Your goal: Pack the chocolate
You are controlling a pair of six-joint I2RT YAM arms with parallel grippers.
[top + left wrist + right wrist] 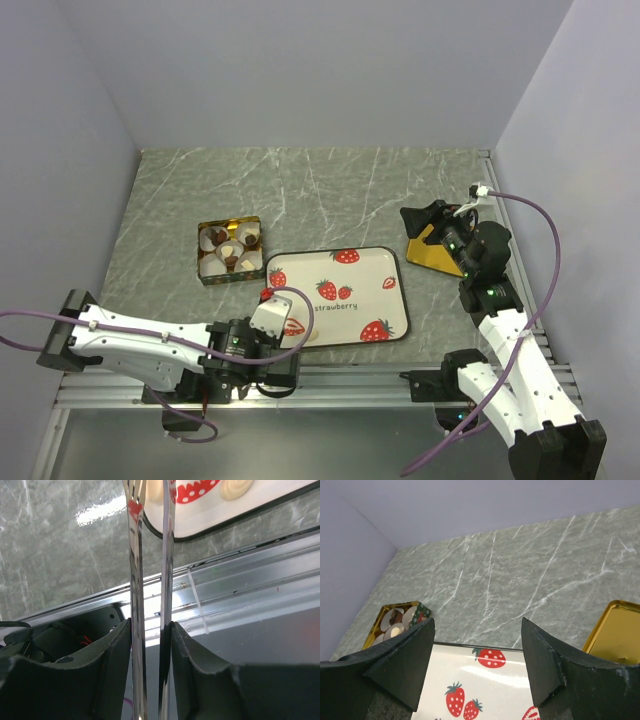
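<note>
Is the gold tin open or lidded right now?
Open. The gold tin shows its white paper cups uncovered from above; a flat gold piece, probably its lid, lies well apart from it.

place: robot lab booth | evidence: plain walls (300,70) boxing marbled table (330,190), aluminium rail (340,385)

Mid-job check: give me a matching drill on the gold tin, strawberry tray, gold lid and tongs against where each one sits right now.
Things:
1. gold tin
2. strawberry tray
3. gold lid
4. tongs

Places:
A. clamped in the left gripper
B. right of the tray
C. left of the tray
D. between tin and lid

Pairs: 1-C, 2-D, 3-B, 4-A
</note>
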